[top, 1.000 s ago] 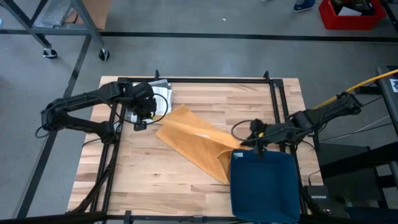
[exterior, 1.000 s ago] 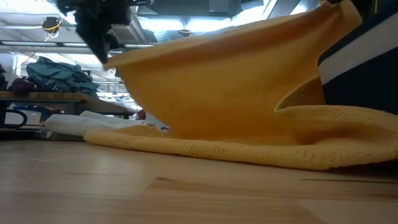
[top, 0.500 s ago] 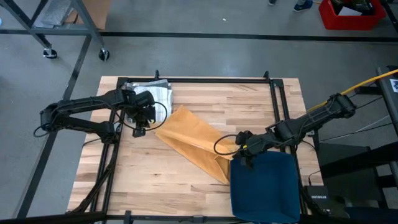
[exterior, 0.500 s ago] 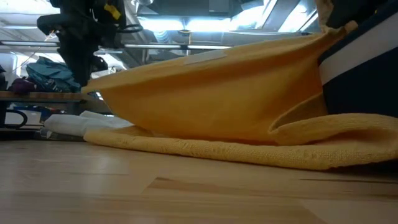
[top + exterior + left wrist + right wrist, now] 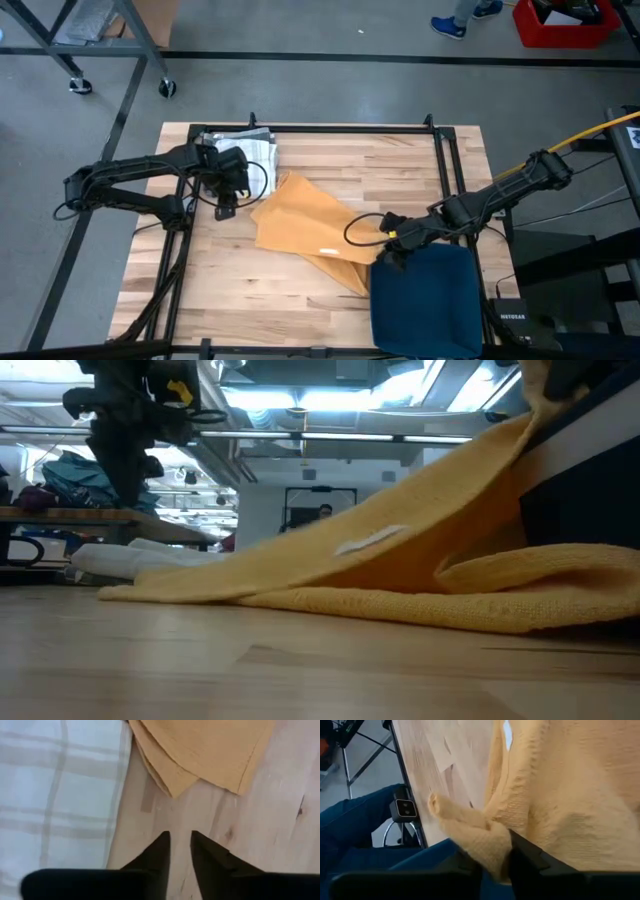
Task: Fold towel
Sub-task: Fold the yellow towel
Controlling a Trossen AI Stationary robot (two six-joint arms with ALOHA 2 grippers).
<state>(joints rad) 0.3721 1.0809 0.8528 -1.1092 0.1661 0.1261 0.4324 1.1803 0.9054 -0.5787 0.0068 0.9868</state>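
Note:
A yellow towel (image 5: 305, 225) lies folded over itself in the middle of the wooden table; in the low view its upper layer (image 5: 380, 560) slopes up toward the right. My left gripper (image 5: 179, 836) hangs just off the towel's far left corner (image 5: 175, 785), open, with bare wood between its fingers. My right gripper (image 5: 390, 255) is at the towel's near right end, shut on it, beside a dark blue bin (image 5: 425, 300). My right gripper pinches a bunched fold at the yellow towel's near right corner (image 5: 487, 845) between its two fingers; the number of layers does not show. The fingers slant down from the table's right. That end is lifted against the blue bin (image 5: 590, 470), and the rest lies on the table.
A white plaid cloth (image 5: 245, 150) lies at the far left, right beside my left gripper. A black metal frame (image 5: 340, 128) runs around the work area. The blue bin stands at the near right edge. Bare wood shows at the near left and far right.
My left gripper has sunk toward the table and let go of the towel's corner. The upper layer, held up and taut before, has dropped onto the lower one at its left end. My right gripper has gone down and toward the table's left, keeping its end raised.

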